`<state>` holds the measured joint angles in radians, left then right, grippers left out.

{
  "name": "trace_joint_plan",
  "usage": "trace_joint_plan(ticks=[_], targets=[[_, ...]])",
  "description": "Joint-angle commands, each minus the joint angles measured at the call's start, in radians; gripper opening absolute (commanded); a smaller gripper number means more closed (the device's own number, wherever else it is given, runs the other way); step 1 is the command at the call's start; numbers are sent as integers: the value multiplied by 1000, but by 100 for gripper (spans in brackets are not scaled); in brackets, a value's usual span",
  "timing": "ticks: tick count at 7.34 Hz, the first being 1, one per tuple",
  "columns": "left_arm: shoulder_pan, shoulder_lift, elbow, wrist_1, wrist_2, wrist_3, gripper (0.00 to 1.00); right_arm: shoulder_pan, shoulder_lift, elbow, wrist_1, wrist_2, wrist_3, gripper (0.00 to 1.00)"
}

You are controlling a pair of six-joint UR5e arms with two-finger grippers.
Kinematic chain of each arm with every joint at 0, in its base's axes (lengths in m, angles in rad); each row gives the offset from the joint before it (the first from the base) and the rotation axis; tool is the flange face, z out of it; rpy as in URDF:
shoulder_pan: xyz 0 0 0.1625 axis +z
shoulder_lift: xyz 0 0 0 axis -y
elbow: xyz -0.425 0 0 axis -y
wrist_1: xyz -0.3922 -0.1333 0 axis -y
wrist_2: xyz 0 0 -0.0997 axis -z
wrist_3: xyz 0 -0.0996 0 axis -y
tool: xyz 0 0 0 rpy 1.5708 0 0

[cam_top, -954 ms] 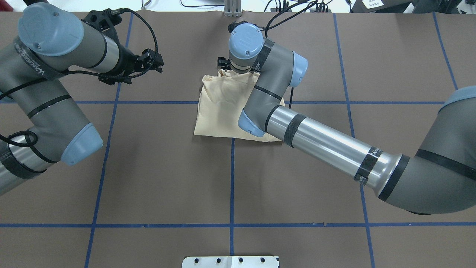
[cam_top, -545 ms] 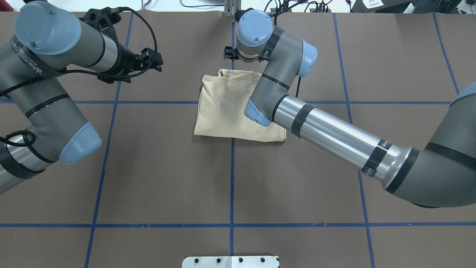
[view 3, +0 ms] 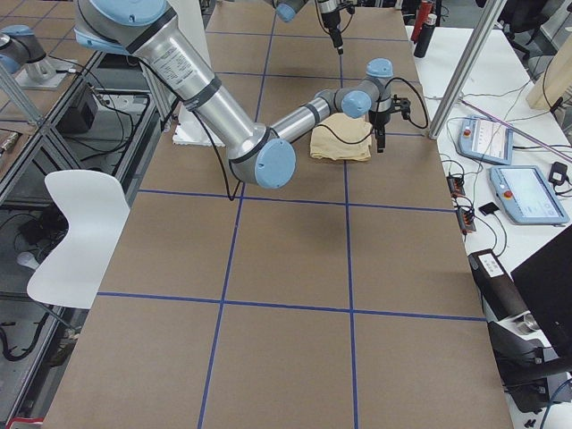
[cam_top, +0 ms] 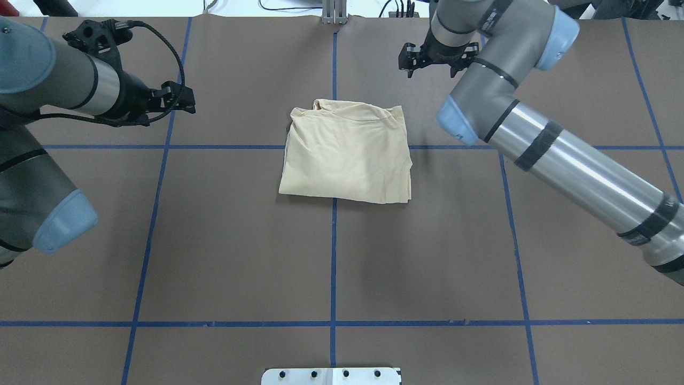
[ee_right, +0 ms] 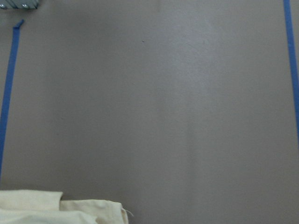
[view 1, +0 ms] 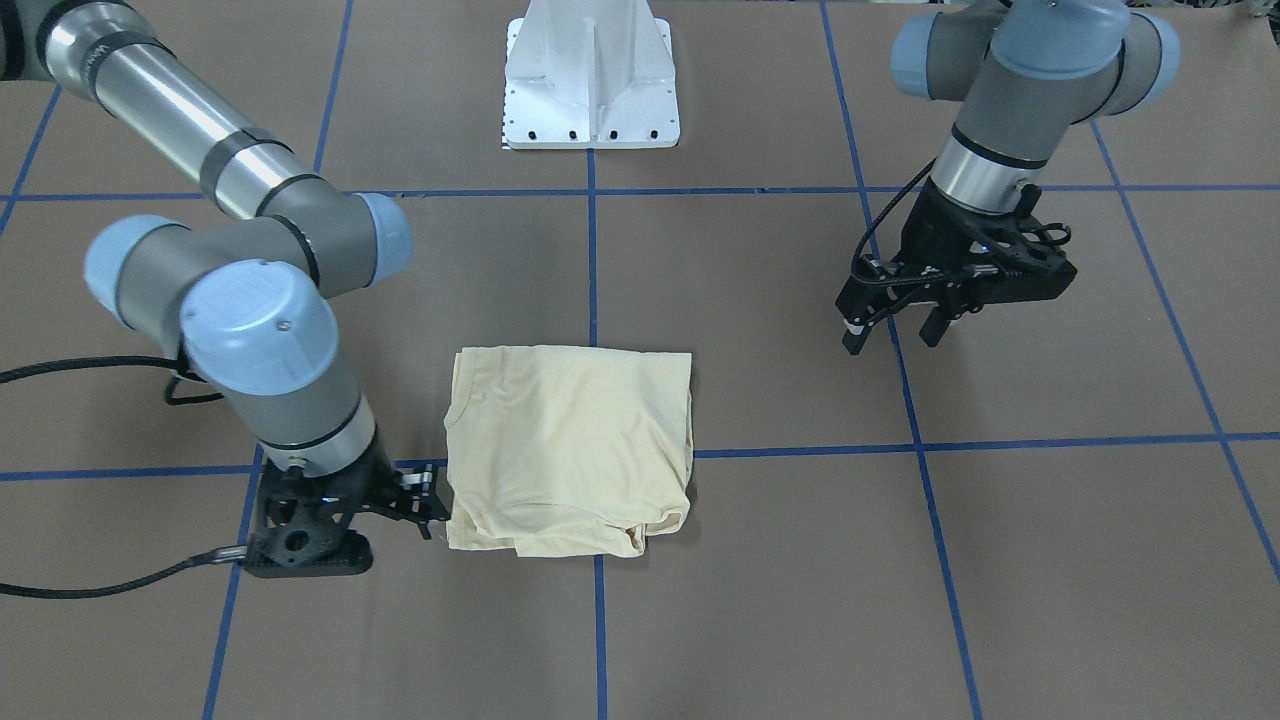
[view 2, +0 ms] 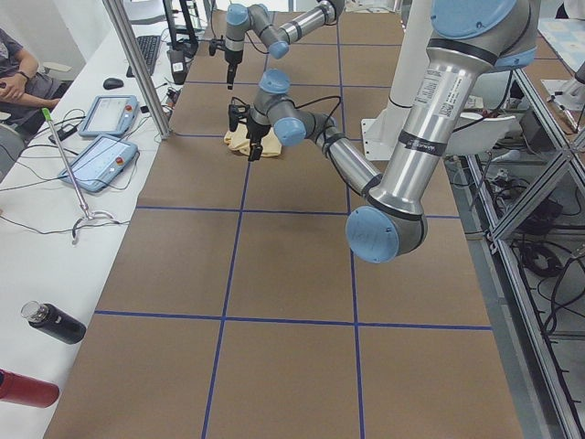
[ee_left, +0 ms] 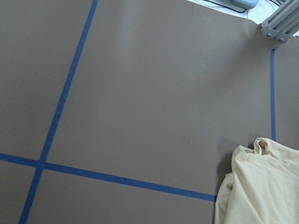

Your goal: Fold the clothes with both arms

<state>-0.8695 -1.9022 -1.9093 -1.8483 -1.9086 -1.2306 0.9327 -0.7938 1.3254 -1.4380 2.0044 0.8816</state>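
I see a brown paper-covered bench (cam_top: 240, 240) with a blue tape grid (cam_top: 333, 256). Folded cream-yellow jersey shirt (cam_top: 344, 155) lies between the tools. Left tool (view 1: 893, 338) spread, empty. Right tool (view 1: 430, 503) spread, near the shirt.

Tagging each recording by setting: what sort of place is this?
Most likely a robotics lab workcell: left arm and right arm over a brown table gridded with blue tape, teach pendants on the side bench, aluminium framing beside it.

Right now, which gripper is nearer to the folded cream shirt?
Right. The right gripper is just off the cream shirt's far right corner; the left gripper hangs well off to its left side.
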Motion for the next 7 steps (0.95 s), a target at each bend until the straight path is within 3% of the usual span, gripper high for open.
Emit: trace_joint_plan(ticks=[1,5,7], targets=[[-73,90,-39,-6,-6,97,100,147,-164,180,-111,159,-178,100],[-371,166,31,-5,-154,645,100,361,-349,256,-234,181,-712,100],[-489,167,87,-6,-240,834,100,447,-456,296,-239,181,-791,100]])
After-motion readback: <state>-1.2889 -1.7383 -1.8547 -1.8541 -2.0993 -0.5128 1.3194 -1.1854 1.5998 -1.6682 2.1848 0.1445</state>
